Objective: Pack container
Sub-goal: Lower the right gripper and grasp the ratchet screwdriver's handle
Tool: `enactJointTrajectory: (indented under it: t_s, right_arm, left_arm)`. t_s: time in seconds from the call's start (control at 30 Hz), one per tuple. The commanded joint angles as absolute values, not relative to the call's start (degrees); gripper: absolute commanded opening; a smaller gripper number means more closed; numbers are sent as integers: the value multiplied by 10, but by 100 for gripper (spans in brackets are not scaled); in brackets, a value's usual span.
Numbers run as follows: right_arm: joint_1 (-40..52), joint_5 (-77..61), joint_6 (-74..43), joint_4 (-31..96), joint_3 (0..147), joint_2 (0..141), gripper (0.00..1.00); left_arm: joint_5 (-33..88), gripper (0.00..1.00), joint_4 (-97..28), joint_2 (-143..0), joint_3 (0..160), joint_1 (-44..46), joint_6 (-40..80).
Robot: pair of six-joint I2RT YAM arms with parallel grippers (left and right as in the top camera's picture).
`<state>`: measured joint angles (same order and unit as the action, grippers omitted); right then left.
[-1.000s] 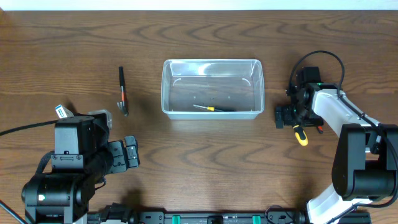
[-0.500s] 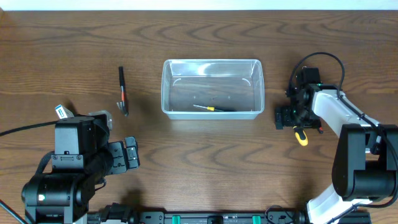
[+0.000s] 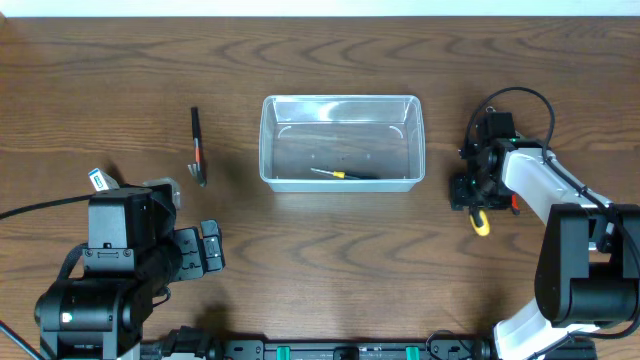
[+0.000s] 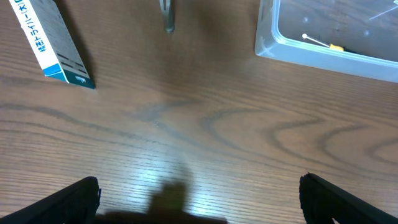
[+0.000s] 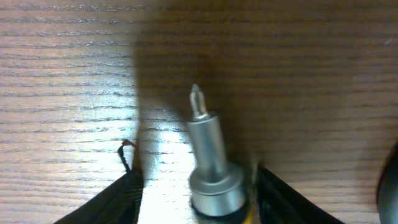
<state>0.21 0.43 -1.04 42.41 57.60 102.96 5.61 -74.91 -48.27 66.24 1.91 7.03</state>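
Container (image 3: pixel 340 99): centre of the worktop (image 3: pixel 100 80), with a small tool (image 3: pixel 335 173) inside.
Right end effector (image 3: pixel 480 200): right of the container, fingers parted around a screwdriver (image 5: pixel 208 149), with a gap on one side.
Left end effector (image 4: pixel 199 199): front-left of the container, spread wide.

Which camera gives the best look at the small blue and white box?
The left wrist view: the box lies on the table with its printed side plain, top end cropped. Overhead, only one end peeks out beside the left arm. The right wrist view misses it.
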Motion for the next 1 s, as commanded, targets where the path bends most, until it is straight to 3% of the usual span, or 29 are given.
enactJointTrajectory:
  t_s: [0.0,0.23,0.4,0.83,0.97]
  right_arm:
    - [1,10,-13,426,551,1049,56]
    - [1,10,-13,426,551,1049,47]
    - [1,10,-13,426,551,1049,31]
    - [1,10,-13,424,551,1049,18]
    - [1,10,-13,424,551,1049,9]
  left_arm:
    - [54,98,-757,-482,666,17,62]
    - [53,98,-761,-482,666,17,62]
    - [53,98,-761,-482,666,17,62]
    - [53,98,-761,-482,666,17,62]
    - [53,98,-761,-482,666,17,62]
